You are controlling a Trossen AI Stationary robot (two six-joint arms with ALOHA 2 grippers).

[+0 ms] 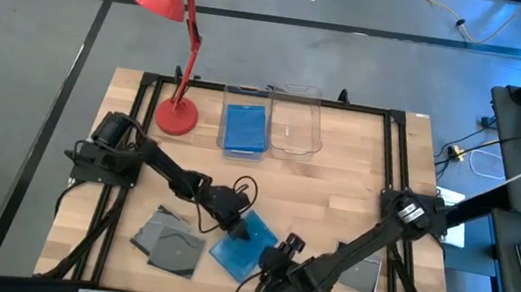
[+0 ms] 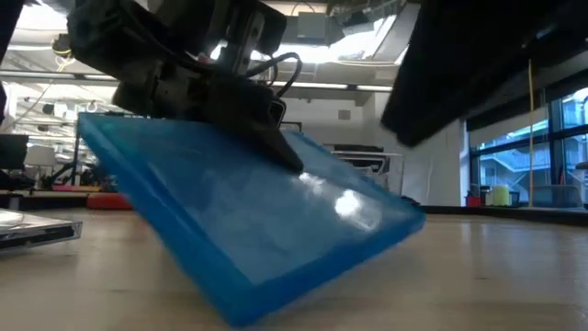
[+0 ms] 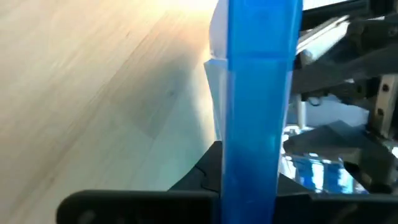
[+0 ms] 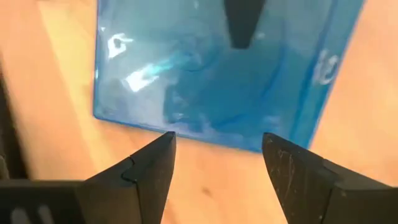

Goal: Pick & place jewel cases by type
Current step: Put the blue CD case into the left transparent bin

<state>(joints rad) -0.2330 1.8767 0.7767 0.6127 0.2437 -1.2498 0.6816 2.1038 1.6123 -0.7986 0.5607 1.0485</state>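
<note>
A bright blue jewel case (image 1: 249,250) sits tilted near the table's front middle, and my left gripper (image 1: 242,227) is shut on it from the case's far left side. Seen in the low view, the blue jewel case (image 2: 266,221) slopes with its low corner on the wood. My right gripper (image 4: 214,162) hovers open just to the near right of the case, which lies ahead of its fingers untouched. Smoky grey cases (image 1: 170,243) lie flat to the left, and another (image 1: 362,273) lies under my right arm. My left gripper pinches the blue case near its raised far edge, one finger (image 4: 242,25) on the top face (image 2: 303,179) and the other beneath it. The fingers slant down from the table's far left. The case hangs tilted, its near low corner (image 2: 239,308) on the table.
Two clear bins stand at the far middle: the left bin (image 1: 222,121) holds blue cases, the right bin (image 1: 296,120) shows nothing inside. A red desk lamp (image 1: 176,115) stands at the far left. A grey case (image 2: 37,230) lies at the left in the low view.
</note>
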